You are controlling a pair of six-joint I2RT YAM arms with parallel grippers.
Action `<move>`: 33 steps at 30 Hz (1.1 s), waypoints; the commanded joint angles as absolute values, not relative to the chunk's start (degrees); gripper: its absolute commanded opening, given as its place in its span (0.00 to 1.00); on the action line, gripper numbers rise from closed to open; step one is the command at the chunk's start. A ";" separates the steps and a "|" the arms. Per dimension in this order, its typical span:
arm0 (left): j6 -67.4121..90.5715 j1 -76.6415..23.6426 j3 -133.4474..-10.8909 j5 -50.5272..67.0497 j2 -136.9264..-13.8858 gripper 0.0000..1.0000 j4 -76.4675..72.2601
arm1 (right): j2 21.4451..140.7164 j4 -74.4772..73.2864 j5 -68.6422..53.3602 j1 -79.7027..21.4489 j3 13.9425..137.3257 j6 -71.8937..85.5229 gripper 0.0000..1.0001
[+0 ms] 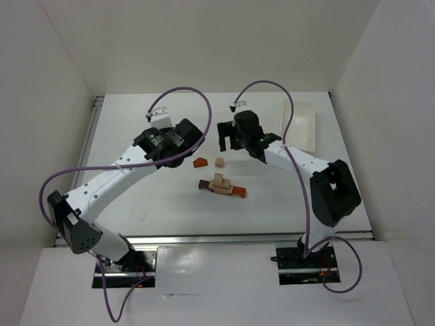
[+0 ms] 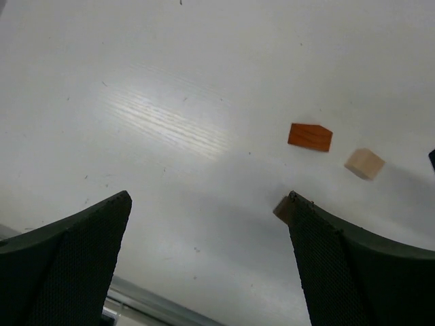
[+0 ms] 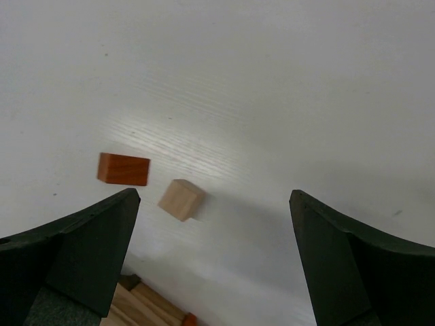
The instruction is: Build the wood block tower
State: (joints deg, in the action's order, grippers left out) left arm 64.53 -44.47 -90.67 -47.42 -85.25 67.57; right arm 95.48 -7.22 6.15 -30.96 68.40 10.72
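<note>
Wide open, empty: left gripper and right gripper; best centre right gripper over cube, jaws square to faces

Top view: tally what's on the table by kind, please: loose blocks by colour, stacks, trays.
Loose reddish-orange wooden block: 1
Loose light tan wooden cube: 1
Partly built stack of dark brown, tan and orange wooden pieces: 1
White rectangular plastic tray: 1
Total: 4
</note>
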 commanded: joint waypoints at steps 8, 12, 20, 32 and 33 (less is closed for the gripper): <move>53.88 -29.62 -70.16 -35.69 -69.79 1.00 48.17 | 108.18 -20.55 19.68 -39.54 80.58 27.76 1.00; 53.88 -29.09 -67.86 -35.68 -68.73 1.00 47.02 | 111.18 -22.59 20.38 -40.08 81.83 30.67 0.99; 50.89 -29.09 -63.90 -29.80 -67.59 1.00 41.40 | 115.57 -22.59 20.48 -40.61 84.81 31.46 0.91; 50.27 -29.09 -62.75 -30.85 -65.22 1.00 41.40 | 119.44 -28.21 23.02 -41.13 88.51 34.18 0.69; 49.75 -29.09 -62.75 -30.85 -65.21 1.00 40.79 | 119.44 -28.21 23.03 -41.13 88.51 34.71 0.70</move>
State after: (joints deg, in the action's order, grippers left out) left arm 51.00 -29.32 -62.87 -30.76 -66.83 42.68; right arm 119.07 -25.19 20.21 -40.49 86.15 32.49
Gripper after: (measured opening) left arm 1.001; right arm 0.697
